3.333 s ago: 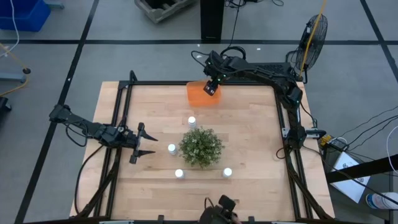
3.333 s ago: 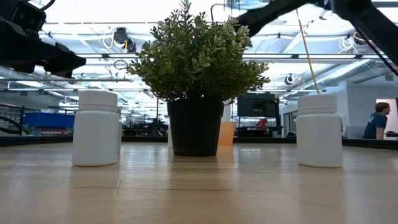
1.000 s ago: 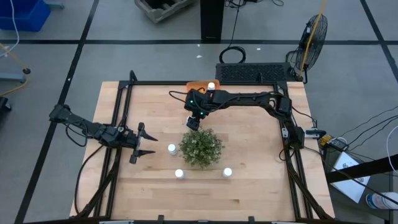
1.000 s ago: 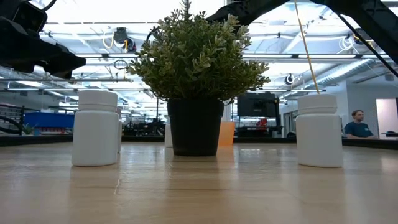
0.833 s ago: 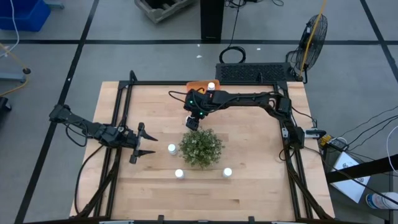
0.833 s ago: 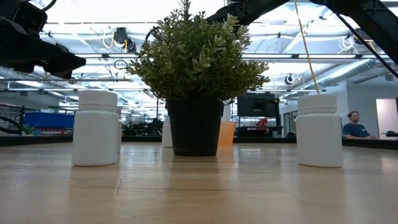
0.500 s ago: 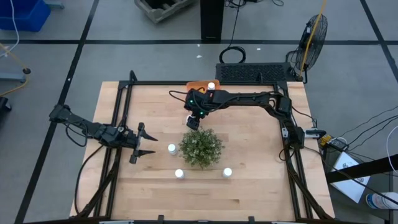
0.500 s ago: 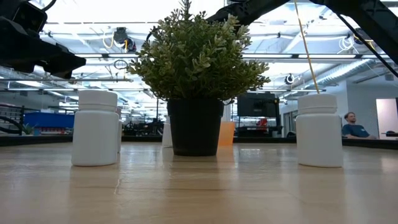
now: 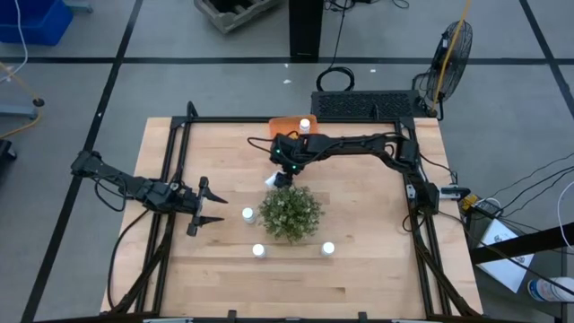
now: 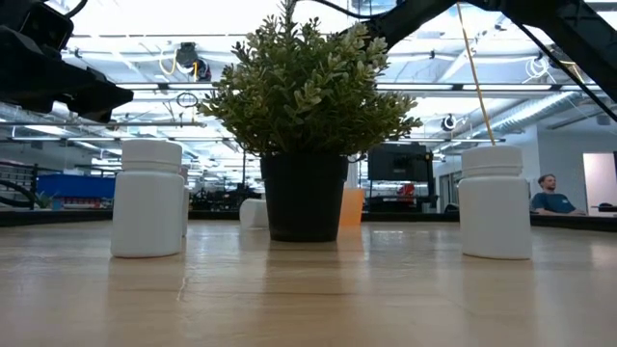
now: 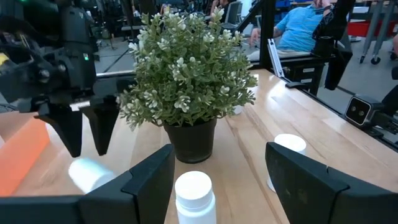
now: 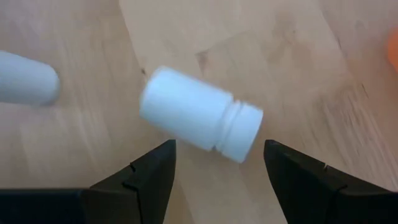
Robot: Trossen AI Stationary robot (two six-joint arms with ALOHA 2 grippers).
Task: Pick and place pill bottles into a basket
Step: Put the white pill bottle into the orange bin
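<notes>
One white pill bottle (image 12: 199, 118) lies on its side on the table, just beyond the plant (image 9: 290, 213); it also shows in the high view (image 9: 271, 181) and the low view (image 10: 253, 213). My right gripper (image 12: 217, 180) hangs open above it, fingers pointing down, one to each side, touching nothing; it also shows in the high view (image 9: 279, 172). Another bottle (image 9: 305, 124) stands in the orange basket (image 9: 285, 131) at the far edge. Three bottles (image 9: 247, 214) (image 9: 258, 250) (image 9: 328, 248) stand upright around the plant. My left gripper (image 9: 212, 206) waits open at the left.
The potted plant (image 10: 304, 106) stands mid-table, close beside the fallen bottle and my right gripper. A black frame (image 9: 179, 161) runs along the table's edges. People show in the room beyond the table (image 10: 548, 193). Bare wood lies right of the plant (image 9: 368, 206).
The bottle beyond the plant, upright a moment ago under my right gripper, has tipped over and now lies on its side, shifted slightly toward the table's left. My right gripper has come down and toward the near side. My left arm has kept still.
</notes>
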